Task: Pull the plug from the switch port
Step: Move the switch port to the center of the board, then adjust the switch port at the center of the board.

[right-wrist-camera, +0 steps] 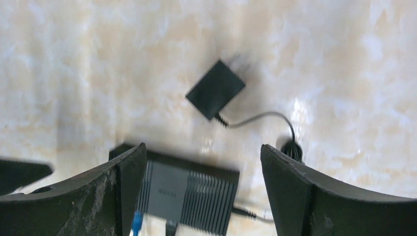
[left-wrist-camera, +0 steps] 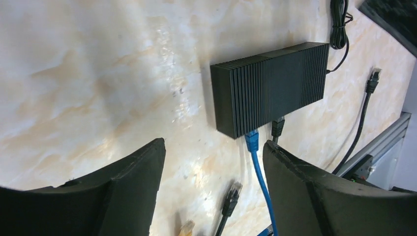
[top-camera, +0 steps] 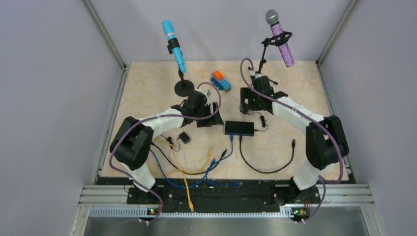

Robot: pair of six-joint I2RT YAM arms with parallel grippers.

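The network switch [top-camera: 239, 128], a ribbed black box, lies flat on the marbled table [top-camera: 147, 83], near the middle and between the two arms. In the left wrist view two cables are seated side by side in ports on its near face: a blue plug [left-wrist-camera: 252, 140] with its blue cable running toward the camera, and just beside it a black plug [left-wrist-camera: 278, 127]. The left gripper [left-wrist-camera: 213, 144] hangs above the table just short of that face, its jaws set moderately apart and holding nothing; the blue cable passes under the gap between its fingers [left-wrist-camera: 123, 196] without touching them. A loose black connector [left-wrist-camera: 231, 194] and a yellowish one [left-wrist-camera: 187, 227] lie on the table below it, and another free black connector [left-wrist-camera: 373, 78] lies beyond the switch's far end. The right gripper [right-wrist-camera: 202, 146] hovers over the far side of the switch with its jaws spread wide and empty. Its blurred view shows a black power adapter [right-wrist-camera: 215, 89] on the table past the switch, trailing a thin cord. At the back stand a blue microphone [top-camera: 173, 44] and a purple glitter microphone [top-camera: 281, 42] on stands, with a small orange and blue toy truck [top-camera: 221, 81] between them.
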